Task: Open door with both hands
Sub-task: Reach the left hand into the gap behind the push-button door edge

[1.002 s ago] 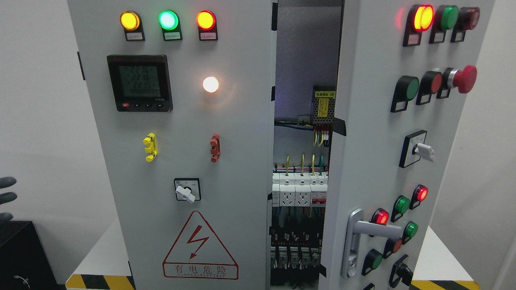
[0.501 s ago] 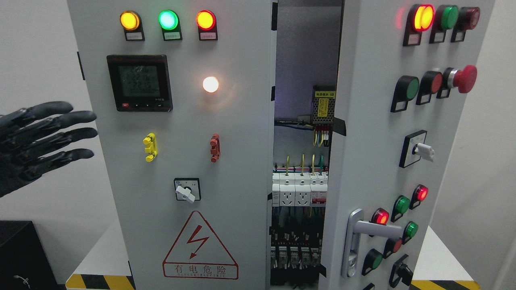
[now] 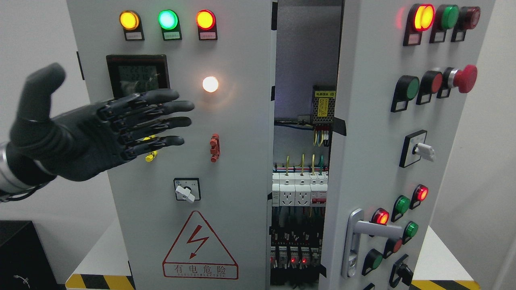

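A grey electrical cabinet fills the view. Its left door [image 3: 225, 169] faces me, carrying three lit lamps, a meter, a rotary switch and a red warning triangle. The right door [image 3: 363, 133] stands swung partly outward, with a silver lever handle [image 3: 356, 237] low on it and rows of buttons. Between the doors a gap [image 3: 300, 181] shows breakers and wiring. My left hand [image 3: 121, 125], black and flat with fingers spread, hovers in front of the left door over the meter and the yellow clip, holding nothing. The right hand is out of sight.
A red mushroom stop button [image 3: 463, 78] sticks out from the right door. A black box [image 3: 20, 257] sits at the lower left. The cabinet stands on a white table [image 3: 102, 253] with yellow-black edge tape. A white wall lies on both sides.
My left hand has come in from the left edge, rising and moving right until it is in front of the left door. The doors have not moved.
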